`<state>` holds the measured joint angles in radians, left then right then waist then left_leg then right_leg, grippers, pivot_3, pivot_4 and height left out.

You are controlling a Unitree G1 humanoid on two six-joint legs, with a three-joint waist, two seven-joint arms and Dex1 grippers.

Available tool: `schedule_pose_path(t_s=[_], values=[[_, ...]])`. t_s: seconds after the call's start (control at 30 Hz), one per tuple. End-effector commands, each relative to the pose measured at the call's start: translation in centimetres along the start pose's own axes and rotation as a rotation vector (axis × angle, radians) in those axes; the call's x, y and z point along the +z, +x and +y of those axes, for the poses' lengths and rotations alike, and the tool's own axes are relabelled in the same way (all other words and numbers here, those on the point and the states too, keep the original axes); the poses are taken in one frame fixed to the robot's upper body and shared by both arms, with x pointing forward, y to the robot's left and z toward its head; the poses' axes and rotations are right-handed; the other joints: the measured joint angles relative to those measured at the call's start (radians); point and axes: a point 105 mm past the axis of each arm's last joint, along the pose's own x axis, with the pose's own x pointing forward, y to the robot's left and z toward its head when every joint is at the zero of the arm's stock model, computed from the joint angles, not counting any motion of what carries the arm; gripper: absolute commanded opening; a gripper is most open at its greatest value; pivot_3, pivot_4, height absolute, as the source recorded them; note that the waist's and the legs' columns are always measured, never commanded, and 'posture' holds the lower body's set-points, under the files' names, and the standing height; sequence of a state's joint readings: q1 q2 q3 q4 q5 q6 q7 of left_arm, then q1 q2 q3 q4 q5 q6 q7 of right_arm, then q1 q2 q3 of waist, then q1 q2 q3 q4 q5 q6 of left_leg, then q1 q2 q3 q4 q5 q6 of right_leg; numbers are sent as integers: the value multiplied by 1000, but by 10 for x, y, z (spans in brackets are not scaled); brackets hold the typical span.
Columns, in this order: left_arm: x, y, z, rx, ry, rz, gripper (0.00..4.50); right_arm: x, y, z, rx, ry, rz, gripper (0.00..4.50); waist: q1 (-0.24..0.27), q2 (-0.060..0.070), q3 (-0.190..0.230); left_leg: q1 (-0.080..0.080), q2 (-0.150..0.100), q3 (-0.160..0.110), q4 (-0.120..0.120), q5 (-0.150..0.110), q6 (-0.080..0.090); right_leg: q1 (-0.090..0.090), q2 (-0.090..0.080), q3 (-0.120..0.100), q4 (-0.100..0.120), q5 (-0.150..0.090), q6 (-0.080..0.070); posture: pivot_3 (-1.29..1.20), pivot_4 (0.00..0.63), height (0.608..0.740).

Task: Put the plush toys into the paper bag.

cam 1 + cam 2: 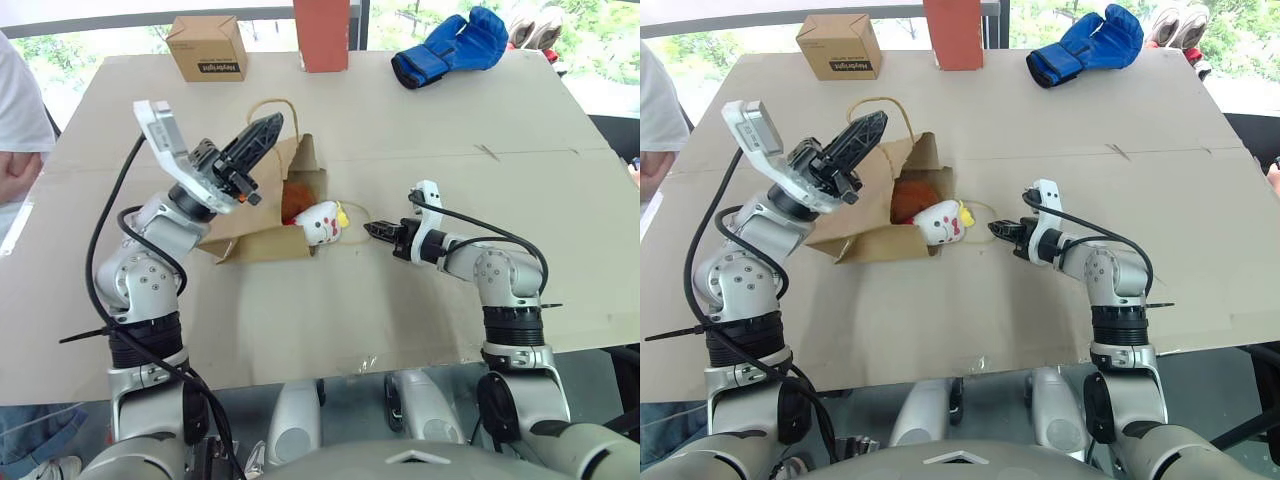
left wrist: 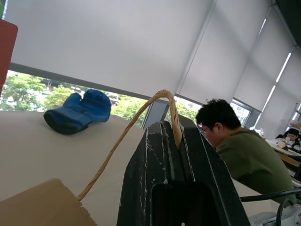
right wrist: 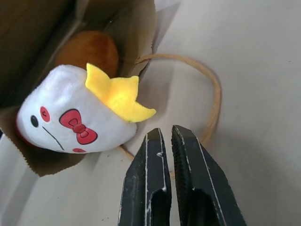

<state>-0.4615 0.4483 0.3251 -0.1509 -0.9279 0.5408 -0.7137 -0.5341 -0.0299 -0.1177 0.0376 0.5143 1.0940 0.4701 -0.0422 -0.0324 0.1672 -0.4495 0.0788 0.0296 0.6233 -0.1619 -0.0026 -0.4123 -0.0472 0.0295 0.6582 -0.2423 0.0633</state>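
"Heybright" print on cardboard box point(image 1: 207, 47)

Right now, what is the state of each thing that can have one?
paper bag: on its side, mouth open
white plush toy: half inside the mouth
orange-brown plush toy: inside
left gripper: shut on upper handle
right gripper: nearly shut, holding nothing
cardboard box: closed

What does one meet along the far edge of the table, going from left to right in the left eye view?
Small brown cardboard box → upright red-brown block → blue boxing glove.
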Motion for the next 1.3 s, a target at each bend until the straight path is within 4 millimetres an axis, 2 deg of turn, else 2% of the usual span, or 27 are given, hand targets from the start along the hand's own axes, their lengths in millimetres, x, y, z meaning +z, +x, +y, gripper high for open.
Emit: schedule_pose_path(t_s=[0.03, 0.13, 0.33, 0.5, 0.73, 1.0, 1.1, 1.2, 1.3], values=[[16, -2, -9, -21, 60, -48, 0, -9, -3, 10, 57, 12, 32, 1384, 2, 0, 0, 0, 0, 0, 0, 0, 0, 0, 0, 0, 0, 0, 0, 0, 150, 740], [15, -4, -10, -16, 61, -49, 0, -17, -10, 7, 16, 35, 66, 2818, 3, 0, 0, -1, 0, 0, -1, 0, 0, 0, 0, 0, -1, 0, 0, 0, 150, 740], [17, -6, -10, -10, 64, -54, 0, -3, -30, 8, -15, 21, 20, 2818, 7, 0, 0, -1, 0, 0, -1, 0, 0, 0, -1, 0, -2, 0, 0, 0, 150, 740], [18, -5, -10, -7, 65, -57, 0, -6, -40, 7, -49, 7, 37, 2818, 7, 0, 0, -1, 0, 0, -1, 0, 0, 0, -1, 0, -2, 0, 0, 0, 150, 740], [19, -4, -10, -9, 65, -61, 0, -9, -16, 4, -64, 66, 44, 2818, 2, 0, 0, -1, 0, 0, -1, 0, 0, -1, 0, 0, -2, 0, 0, 0, 150, 740], [19, -7, -11, -1, 71, -65, 0, -2, 4, 15, 15, 121, 21, 2818, 2, 0, 0, -1, 0, 0, -2, 0, 0, -1, 0, 0, -2, 0, 0, 0, 150, 740], [18, -8, -13, 4, 70, -68, 0, 0, 8, 22, 41, 74, 13, 2818, 1, 0, 0, -1, 0, 0, -2, 0, 0, -1, 0, 0, -2, 0, 0, 0, 150, 740], [18, -10, -13, 15, 71, -70, 0, 8, 4, 30, 66, -88, -40, 2818, 1, 1, 0, -1, 0, 0, -3, 0, 0, -1, 0, 0, -2, 0, 0, 0, 150, 740], [19, -13, -12, 23, 73, -68, 0, 13, -9, 41, 116, -440, -56, 2818, 6, 2, 1, -2, -1, 0, -3, 0, 0, -2, -1, 0, -3, 0, 0, 0, 150, 740]])
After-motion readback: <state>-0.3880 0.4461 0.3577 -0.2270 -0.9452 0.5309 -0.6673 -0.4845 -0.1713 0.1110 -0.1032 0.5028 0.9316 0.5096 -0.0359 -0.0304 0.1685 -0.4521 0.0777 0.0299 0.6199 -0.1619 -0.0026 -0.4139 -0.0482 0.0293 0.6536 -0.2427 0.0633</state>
